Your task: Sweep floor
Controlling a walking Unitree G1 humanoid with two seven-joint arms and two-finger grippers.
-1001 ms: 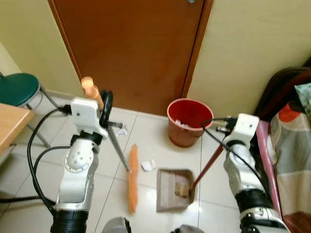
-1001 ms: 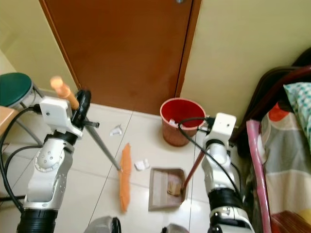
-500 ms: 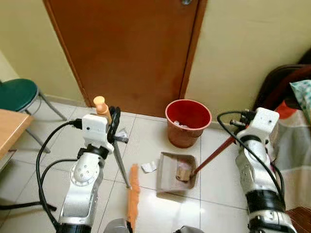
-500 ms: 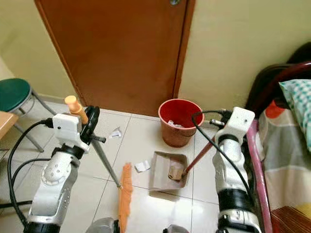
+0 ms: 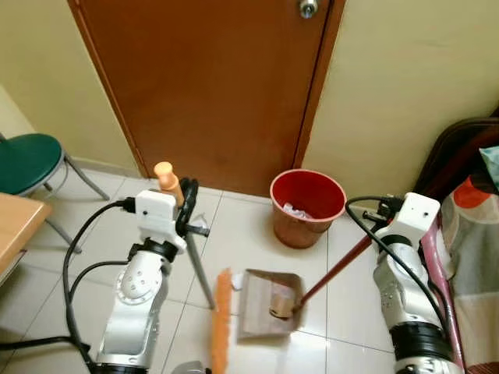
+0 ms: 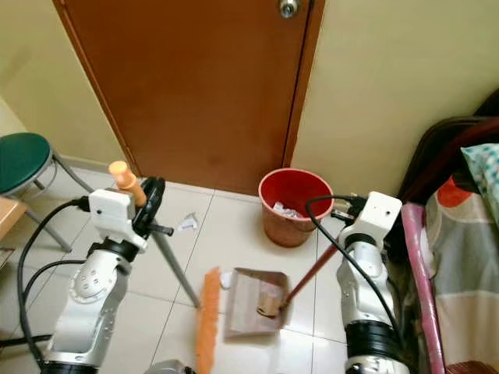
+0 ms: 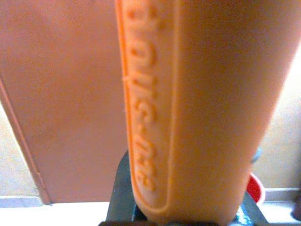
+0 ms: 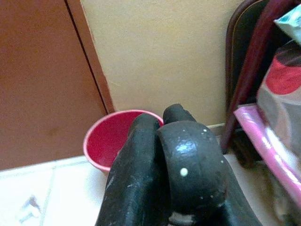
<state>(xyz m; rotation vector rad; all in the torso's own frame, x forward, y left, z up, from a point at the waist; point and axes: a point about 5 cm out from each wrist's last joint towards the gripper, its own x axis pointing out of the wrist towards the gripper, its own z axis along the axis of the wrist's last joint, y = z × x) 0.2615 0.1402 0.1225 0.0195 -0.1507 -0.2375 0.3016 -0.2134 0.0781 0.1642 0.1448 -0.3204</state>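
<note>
My left gripper (image 5: 187, 215) is shut on the broom's grey shaft, just below its orange grip (image 5: 164, 177), which also looms close in the left wrist view (image 7: 188, 108). The orange broom head (image 5: 221, 327) rests on the tiles right beside the grey dustpan (image 5: 261, 319). A brownish lump of debris (image 5: 281, 300) lies in the pan, and a white paper scrap (image 5: 236, 282) sits at its rim. My right gripper (image 5: 380, 227) is shut on the dustpan's red-brown handle (image 5: 335, 269). Its black fingers (image 8: 141, 160) are pressed together. The red bin (image 5: 307, 207) stands just beyond.
A brown door (image 5: 210, 86) and yellow wall close off the far side. A green stool (image 5: 27, 160) and a wooden table corner (image 5: 15, 226) stand at the left. A pink-framed bed (image 5: 440, 257) lines the right. Another paper scrap (image 6: 185, 225) lies near the left arm.
The dustpan has moved left, up against the broom head. The dustpan has come back from the bin toward me. The camera has shifted a little.
</note>
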